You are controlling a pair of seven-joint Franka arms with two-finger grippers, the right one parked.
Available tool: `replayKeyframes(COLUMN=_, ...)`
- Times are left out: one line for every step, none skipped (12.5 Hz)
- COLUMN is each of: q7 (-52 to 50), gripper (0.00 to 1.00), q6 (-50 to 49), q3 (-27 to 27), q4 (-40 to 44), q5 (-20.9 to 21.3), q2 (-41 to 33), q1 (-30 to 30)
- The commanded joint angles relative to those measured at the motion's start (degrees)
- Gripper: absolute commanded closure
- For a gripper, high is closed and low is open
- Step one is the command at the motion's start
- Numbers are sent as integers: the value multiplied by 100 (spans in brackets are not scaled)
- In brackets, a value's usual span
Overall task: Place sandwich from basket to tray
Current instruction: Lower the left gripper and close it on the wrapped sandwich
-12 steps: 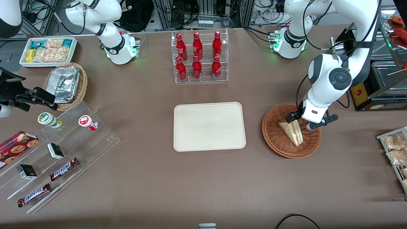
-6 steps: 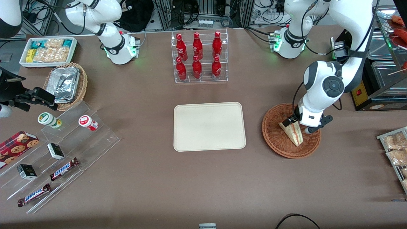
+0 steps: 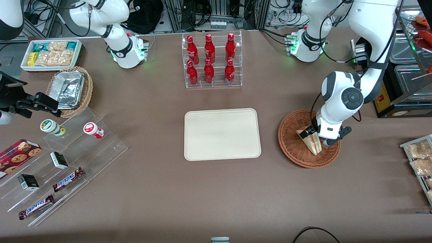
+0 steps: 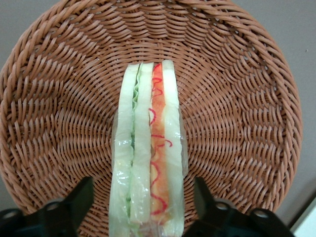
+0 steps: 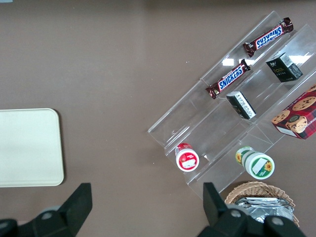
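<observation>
The sandwich (image 3: 314, 144) (image 4: 148, 163), a wrapped pale wedge with green and red-orange layers, lies in the round reddish-brown wicker basket (image 3: 293, 150) (image 4: 237, 98). My gripper (image 3: 316, 137) (image 4: 142, 192) is low inside the basket, open, with one finger (image 4: 79, 202) on each side of the sandwich's wide end. A gap of wicker shows between each finger and the wrapping. The cream tray (image 3: 222, 135) (image 5: 29, 148) lies bare on the table beside the basket, toward the parked arm's end.
A clear rack of red bottles (image 3: 211, 60) stands farther from the front camera than the tray. A black appliance (image 3: 388, 101) and snack packets (image 3: 420, 158) sit near the basket. A stepped acrylic stand (image 3: 64, 158), tan basket (image 3: 71, 89) and white snack box (image 3: 50, 54) lie toward the parked arm's end.
The left arm has lowered and shifted slightly nearer the tray, bringing my open gripper down around the sandwich's wide end. Sandwich and basket have not moved.
</observation>
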Motion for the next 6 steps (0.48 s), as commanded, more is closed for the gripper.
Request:
replayKeyframes(q7=-227, gripper=87, q6=-37, q3=-15, q4=251, q5=15, q2=56, q1=9)
replayKeyframes(q7=-227, gripper=89, q6=-89, q3=-24, q4=321, q5=15, q2=56, q1=9)
replayKeyframes(q7=-227, gripper=89, q6=-238, q3=-24, q4=461, q5=15, q2=56, q1=0)
replayKeyframes(q7=-218, gripper=89, q6=-596, q3=-24, q4=680, q5=24, q2=56, q1=-9)
replayKeyframes(q7=-192, gripper=89, q6=-1017, q3=-24, q4=926, q5=32, q2=56, q1=-18)
replayKeyframes(q7=-148, gripper=89, q6=-1474, q3=-24, q4=1207, q5=59, q2=82, q1=-53)
